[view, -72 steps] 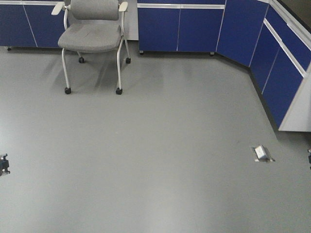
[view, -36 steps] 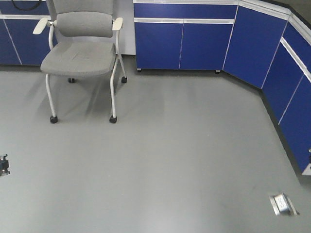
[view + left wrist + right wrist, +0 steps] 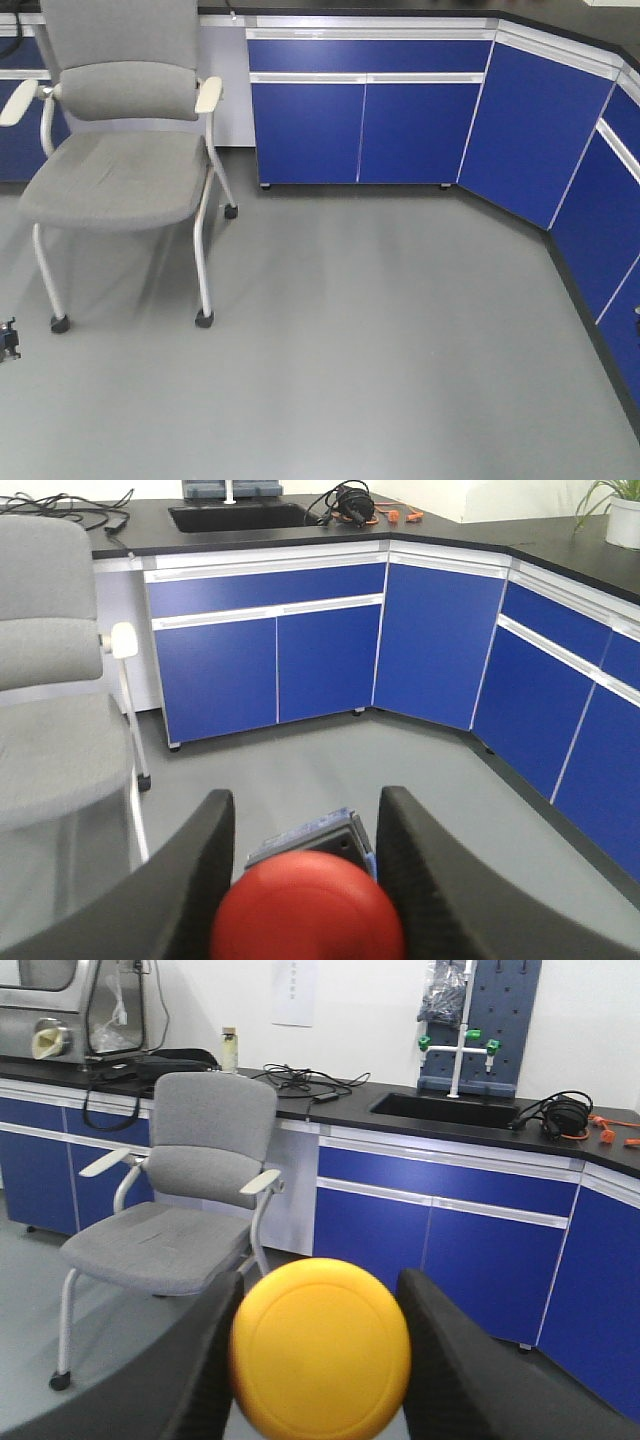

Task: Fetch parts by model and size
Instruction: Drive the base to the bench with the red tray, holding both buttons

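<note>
Left gripper [image 3: 300, 820] is closed on the red-capped switch [image 3: 308, 905], held between its 2 fingers. The right gripper [image 3: 320, 1290] grips the yellow-capped switch [image 3: 320, 1345] the same way. Within 1 second, the chair [image 3: 115, 170] and blue cabinets [image 3: 365, 120] ahead of the grippers have loomed larger. This suggests the base is carrying both parts onward. Only the wrist views show the switches and the countertop sink [image 3: 235, 518]; the front view shows neither.

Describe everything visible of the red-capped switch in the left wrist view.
The red-capped switch sits between the two dark fingers of the left end effector, very near the lens and blurred. Its round, smooth red cap faces the camera; behind it shows a dark blocky base with a blue edge. The fingers hold it from both sides; nothing else touches it.
</note>
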### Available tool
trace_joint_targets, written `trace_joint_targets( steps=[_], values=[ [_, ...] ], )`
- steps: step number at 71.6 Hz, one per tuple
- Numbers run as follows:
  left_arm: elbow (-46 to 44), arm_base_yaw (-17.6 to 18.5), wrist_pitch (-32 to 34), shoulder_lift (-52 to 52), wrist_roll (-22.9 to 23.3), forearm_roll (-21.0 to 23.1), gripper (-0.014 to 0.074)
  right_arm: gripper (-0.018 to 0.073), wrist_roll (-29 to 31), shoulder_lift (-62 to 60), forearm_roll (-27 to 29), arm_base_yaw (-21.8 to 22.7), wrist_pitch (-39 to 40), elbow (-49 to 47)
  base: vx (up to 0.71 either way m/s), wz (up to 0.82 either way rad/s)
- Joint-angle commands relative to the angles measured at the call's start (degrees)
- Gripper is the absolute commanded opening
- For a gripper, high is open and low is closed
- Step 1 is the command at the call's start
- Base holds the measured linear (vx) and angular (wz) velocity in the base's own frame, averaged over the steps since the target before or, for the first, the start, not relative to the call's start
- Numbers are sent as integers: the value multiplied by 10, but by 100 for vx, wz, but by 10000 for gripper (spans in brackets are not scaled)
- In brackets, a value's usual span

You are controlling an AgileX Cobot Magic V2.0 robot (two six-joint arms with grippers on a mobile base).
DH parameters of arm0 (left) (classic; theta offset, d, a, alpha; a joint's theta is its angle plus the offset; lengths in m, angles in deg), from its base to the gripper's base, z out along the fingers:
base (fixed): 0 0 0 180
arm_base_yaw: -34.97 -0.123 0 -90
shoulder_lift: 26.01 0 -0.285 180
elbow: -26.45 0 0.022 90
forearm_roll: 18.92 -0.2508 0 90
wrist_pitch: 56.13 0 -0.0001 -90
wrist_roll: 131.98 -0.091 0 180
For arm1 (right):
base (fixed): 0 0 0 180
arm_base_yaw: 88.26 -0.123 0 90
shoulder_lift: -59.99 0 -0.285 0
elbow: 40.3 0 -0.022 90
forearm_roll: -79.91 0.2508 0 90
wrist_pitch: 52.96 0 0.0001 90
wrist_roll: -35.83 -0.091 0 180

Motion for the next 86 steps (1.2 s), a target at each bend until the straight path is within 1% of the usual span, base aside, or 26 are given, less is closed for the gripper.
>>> trace_joint_targets(
  steps=[1, 20, 34, 86],
  values=[
    [-15, 1, 50, -7, 1, 0, -7, -10, 3, 8, -5, 1, 50, -15, 49, -11],
    [-15, 1, 50, -7, 1, 0, -7, -10, 3, 8, -5, 1, 50, -15, 45, -21],
    [-15, 1, 50, -7, 1, 0, -7, -10, 3, 8, -5, 1, 50, -15, 37, -53],
    [-15, 1, 50, -7, 1, 0, -7, -10, 3, 8, -5, 1, 50, -15, 25, -89]
  ],
)
